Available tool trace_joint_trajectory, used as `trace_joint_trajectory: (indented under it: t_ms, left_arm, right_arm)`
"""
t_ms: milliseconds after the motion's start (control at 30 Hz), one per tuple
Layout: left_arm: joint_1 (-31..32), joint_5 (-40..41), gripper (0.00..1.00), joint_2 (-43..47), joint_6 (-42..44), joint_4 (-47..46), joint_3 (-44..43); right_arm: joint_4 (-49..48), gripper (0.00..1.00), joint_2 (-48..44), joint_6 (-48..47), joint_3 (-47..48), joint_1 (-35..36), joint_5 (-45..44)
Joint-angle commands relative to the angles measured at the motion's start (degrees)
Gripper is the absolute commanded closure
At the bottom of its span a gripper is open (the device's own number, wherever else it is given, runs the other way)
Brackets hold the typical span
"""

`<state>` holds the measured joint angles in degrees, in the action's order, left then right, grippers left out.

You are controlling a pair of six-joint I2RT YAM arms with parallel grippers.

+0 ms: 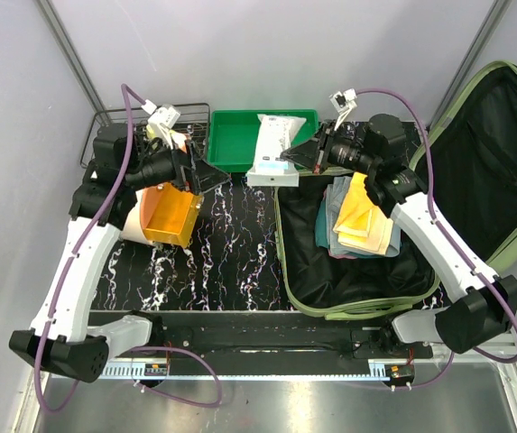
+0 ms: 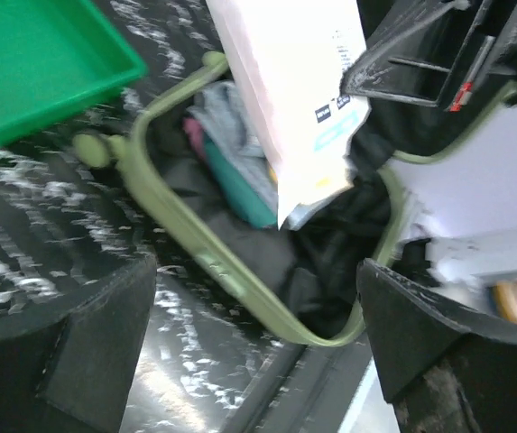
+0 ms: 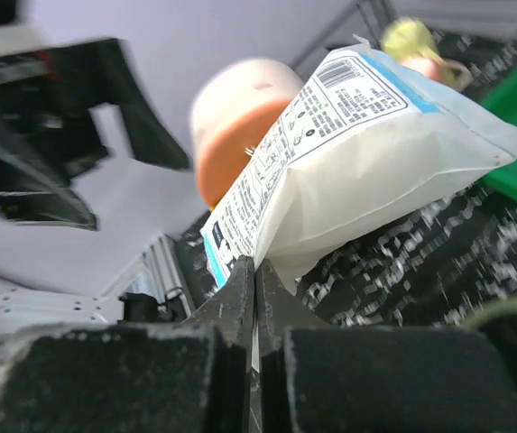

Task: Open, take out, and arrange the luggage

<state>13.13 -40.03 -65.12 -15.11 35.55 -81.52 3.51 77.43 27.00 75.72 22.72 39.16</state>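
– While the right gripper (image 1: 289, 161) pinches a white packet (image 1: 272, 144) by its edge, which step?
– Taking out. Packet hangs over the green tray (image 1: 226, 149), just beyond the open suitcase (image 1: 287, 262) lying right of centre. Next, I'd say: lower into tray, release.
– Left gripper (image 1: 206, 177)?
– Spread wide, empty, by the orange bin (image 1: 170, 221).
– Counts?
– One packet, one tray, one bin, one suitcase, one cloth pile (image 1: 364, 216) inside; cloths too stacked to count.

I'm seeing a bright green tray (image 1: 231, 140) sitting at the far side of the black marbled table (image 1: 240, 253), a white packet (image 1: 272, 149) hanging over its near rim. A wire basket (image 1: 114, 119) is standing left of it, an orange bin (image 1: 170, 216) lying just in front.
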Motion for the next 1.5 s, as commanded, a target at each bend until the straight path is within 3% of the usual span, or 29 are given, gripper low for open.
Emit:
trace_joint_trajectory:
  t_ms: [0, 67, 133, 567, 833, 867, 900, 933, 967, 1033, 1067, 1100, 1133, 1167, 1233, 1267, 1333, 1467]
  left_arm:
    - [-2.1, -21.7, 0.06, -1.1, -21.9, -24.6, 6.6]
    - [-2.2, -22.5, 0.08, 0.2, -29.9, -37.2, 9.5]
    - [-2.1, -21.5, 0.09, 1.0, -31.5, -40.2, 11.3]
    - [1.1, -16.3, 0.25, -1.4, -30.1, -37.0, 10.0]
    - [1.3, -18.2, 0.77, -0.5, -36.6, -46.4, 12.9]
    - [1.2, -18.2, 0.92, -0.4, -36.7, -46.5, 12.9]
    - [0.9, -18.2, 1.00, -0.4, -36.6, -46.3, 12.9]
    - [0.7, -18.1, 1.00, -0.4, -36.2, -45.7, 12.8]
    - [0.3, -18.2, 1.00, -0.3, -35.9, -44.0, 12.6]
    - [-0.9, -18.0, 1.00, -0.3, -31.1, -39.9, 10.9]
    - [-1.3, -16.6, 1.00, -0.5, -26.7, -28.7, 9.2]
    - [-1.4, -14.4, 1.00, -0.8, -20.5, -20.1, 3.4]
    - [-1.2, -12.0, 1.00, -1.6, -8.7, -12.3, 0.5]
    - [-1.2, -8.0, 1.00, -1.8, -4.0, -1.0, -3.3]
    - [-1.1, -2.6, 1.00, -2.1, 8.0, 8.3, -5.6]
    - [-1.0, 3.4, 1.00, -2.2, 11.4, 15.9, -7.2]
    - [-0.9, 9.7, 1.00, -3.1, 19.8, 21.7, -8.7]
    - [1.3, 32.3, 1.00, -6.3, 26.4, 33.6, -13.0]
  right_arm:
    - [-17.2, 1.00, -0.8, 6.4, -2.2, 1.0, 8.8]
    - [-18.5, 1.00, -1.0, 7.4, -2.1, 1.1, 10.4]
    - [-19.6, 1.00, -1.5, 7.9, -2.5, 1.7, 10.8]
    - [-23.3, 1.00, -2.6, 7.9, -4.0, 6.4, 11.6]
    - [-23.8, 1.00, -1.2, 8.1, -4.4, 7.3, 11.6]
    - [-23.7, 1.00, -1.0, 8.2, -4.3, 7.3, 11.5]
    - [-23.4, 0.98, -0.9, 8.1, -4.3, 7.3, 10.9]
    - [-22.4, 0.71, -0.7, 7.8, -4.1, 7.3, 10.3]
    - [-21.1, 0.53, -0.9, 6.6, -4.0, 7.3, 9.5]
    - [-15.8, 0.07, -1.1, 4.5, -3.9, 7.1, 5.5]
    - [-13.8, 0.01, -1.7, 2.3, -4.0, 6.9, 3.6]
    - [-11.3, 0.00, -2.0, 1.6, -4.2, 6.4, 2.0]
    - [-10.3, 0.00, -2.2, 0.8, -4.2, 5.9, -0.5]
    - [-9.5, 0.00, -2.5, -0.4, -4.2, 4.8, -1.4]
    - [-7.4, 0.00, -2.7, -1.9, -4.1, 3.7, -3.0]
    - [-6.7, 0.00, -2.9, -3.1, -4.1, 2.8, -3.6]
    - [-4.8, 0.00, -3.0, -4.2, -3.9, 2.0, -4.3]
    - [-1.1, 0.00, -3.0, -6.5, -3.4, 1.4, -4.9]
